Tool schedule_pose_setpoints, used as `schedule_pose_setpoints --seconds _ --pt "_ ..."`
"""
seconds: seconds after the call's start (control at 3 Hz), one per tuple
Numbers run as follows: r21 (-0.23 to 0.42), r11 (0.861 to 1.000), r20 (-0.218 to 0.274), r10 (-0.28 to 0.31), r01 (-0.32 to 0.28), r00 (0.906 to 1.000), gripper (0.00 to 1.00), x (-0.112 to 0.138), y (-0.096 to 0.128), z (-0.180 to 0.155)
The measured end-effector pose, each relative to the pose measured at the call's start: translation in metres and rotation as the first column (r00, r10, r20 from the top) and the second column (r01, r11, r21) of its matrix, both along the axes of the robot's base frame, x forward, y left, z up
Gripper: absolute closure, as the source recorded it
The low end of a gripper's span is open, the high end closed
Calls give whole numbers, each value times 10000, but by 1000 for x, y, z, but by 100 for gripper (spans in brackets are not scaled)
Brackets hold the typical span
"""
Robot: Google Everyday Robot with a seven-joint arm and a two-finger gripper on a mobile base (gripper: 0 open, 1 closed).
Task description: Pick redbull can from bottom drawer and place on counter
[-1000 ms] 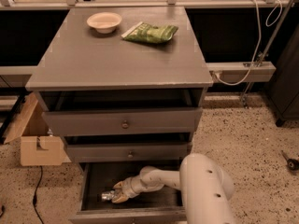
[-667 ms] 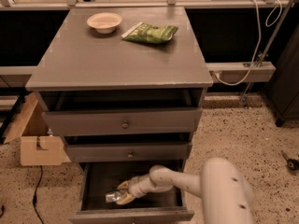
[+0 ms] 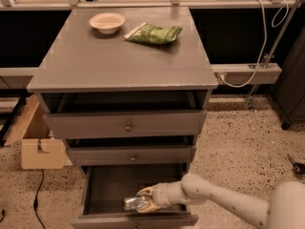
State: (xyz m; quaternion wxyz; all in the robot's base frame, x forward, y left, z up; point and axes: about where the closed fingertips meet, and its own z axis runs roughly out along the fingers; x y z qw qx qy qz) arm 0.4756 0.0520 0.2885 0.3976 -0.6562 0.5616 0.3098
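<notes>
Open bottom drawer: the gripper, reaching in from the right, has its fingers clamped on the redbull can, which is lifted off the drawer's floor. Above and beyond, the counter carries a bowl and a green snack bag.

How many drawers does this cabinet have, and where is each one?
3. The top drawer sits just under the counter, the middle drawer below it, and the bottom drawer is pulled out, with the gripper inside it at the redbull can. None seem hidden.
</notes>
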Motion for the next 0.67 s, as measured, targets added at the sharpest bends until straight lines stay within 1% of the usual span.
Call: schedule_pose_setpoints --seconds 0.33,0.67 --pt "-20 9973 50 -739 739 9973 100 -5 -43 9" --pt "-18 9972 50 -744 744 9972 100 -5 -43 9"
